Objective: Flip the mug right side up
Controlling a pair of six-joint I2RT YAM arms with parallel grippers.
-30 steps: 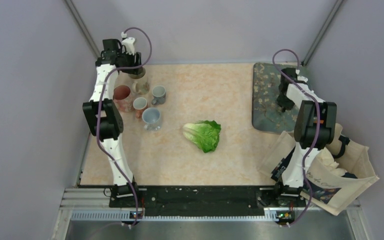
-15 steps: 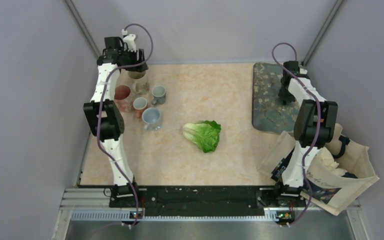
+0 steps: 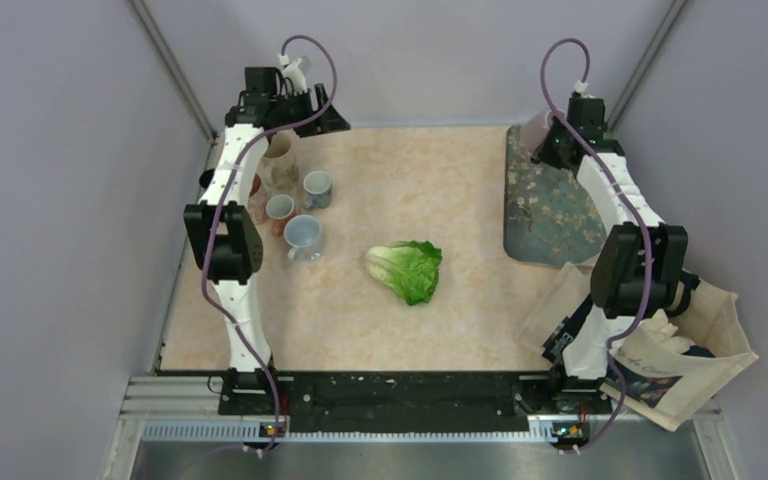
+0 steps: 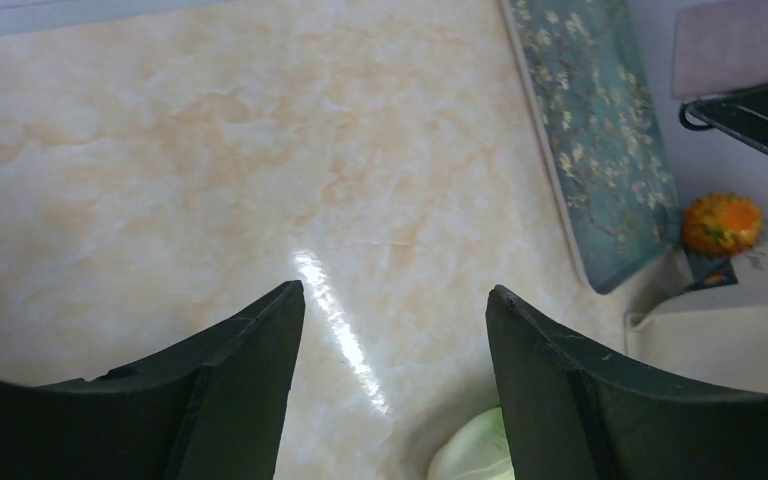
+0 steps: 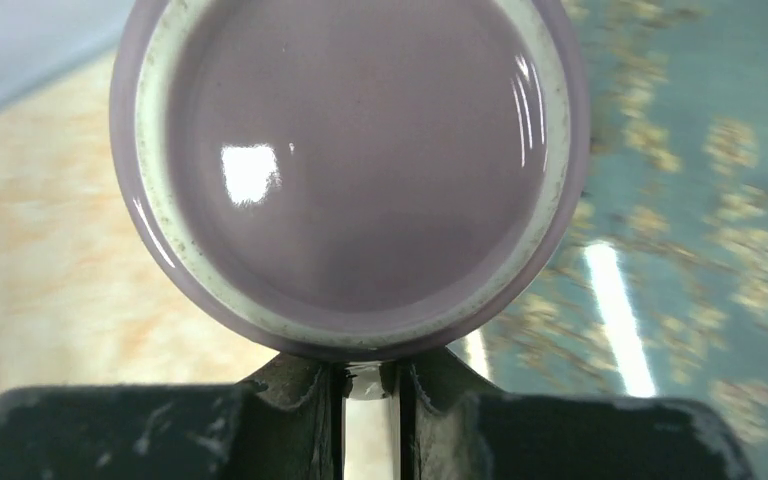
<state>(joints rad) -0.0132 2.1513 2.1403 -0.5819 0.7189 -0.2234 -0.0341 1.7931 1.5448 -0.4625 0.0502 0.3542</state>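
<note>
Right wrist view shows the purple mug (image 5: 350, 170) with one round end facing the camera, at the far corner of the flowered mat (image 5: 700, 200). The right gripper (image 5: 370, 378) pinches its handle narrowly. The left gripper (image 4: 395, 312) stands wide, holding nothing.

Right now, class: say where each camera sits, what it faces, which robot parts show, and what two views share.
Top external: above, behind the bases, looking down on the beige marbled table; both arms show.
Left wrist: on the left arm, facing the table and teal floral mat; open jaws.
Right wrist: on the right arm, facing the lilac glazed mug; jaws shut on it.
Shared: the mat.
</note>
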